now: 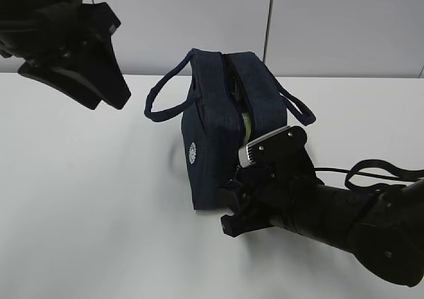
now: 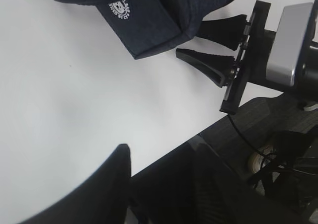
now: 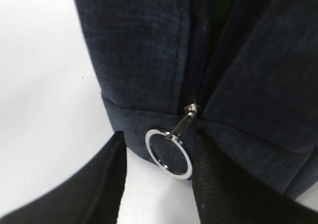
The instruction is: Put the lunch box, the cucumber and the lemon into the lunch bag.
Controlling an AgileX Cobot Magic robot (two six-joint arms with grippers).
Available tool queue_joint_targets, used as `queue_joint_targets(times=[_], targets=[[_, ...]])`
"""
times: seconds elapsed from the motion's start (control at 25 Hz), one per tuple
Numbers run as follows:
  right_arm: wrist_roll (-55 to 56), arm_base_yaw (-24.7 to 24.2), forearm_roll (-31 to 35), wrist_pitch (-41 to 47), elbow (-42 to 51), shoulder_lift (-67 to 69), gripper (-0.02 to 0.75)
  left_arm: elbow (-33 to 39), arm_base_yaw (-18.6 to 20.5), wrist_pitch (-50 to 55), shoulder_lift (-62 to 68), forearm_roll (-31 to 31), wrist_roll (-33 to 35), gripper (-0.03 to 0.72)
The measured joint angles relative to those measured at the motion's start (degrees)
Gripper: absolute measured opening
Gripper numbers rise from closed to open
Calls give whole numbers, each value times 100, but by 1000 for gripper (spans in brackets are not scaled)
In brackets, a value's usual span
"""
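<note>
Black fingers of the right tool (image 3: 156, 184) stand part open around the ring pull (image 3: 169, 152), not pinching it. It looks like zipping time: the lunch bag (image 1: 222, 133) sits mid counter (image 1: 86, 199), something green inside. Next, close on the ring. Left tool (image 1: 109, 90) hangs part open, empty, well apart.

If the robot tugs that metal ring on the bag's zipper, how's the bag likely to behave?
The lunch bag is soft navy fabric with drooping handles, so its wall will probably give and crease rather than resist. Standing free on the smooth white table, it may slide or tip towards the pull. The ring pull is small, shiny metal, so it could slip between the fingers.
</note>
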Motion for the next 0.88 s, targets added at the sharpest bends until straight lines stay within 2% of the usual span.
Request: queue_joint_targets(times=[0.88], targets=[[289, 0, -92, 84, 0, 9, 330, 0, 0, 0, 0, -138, 0, 281]])
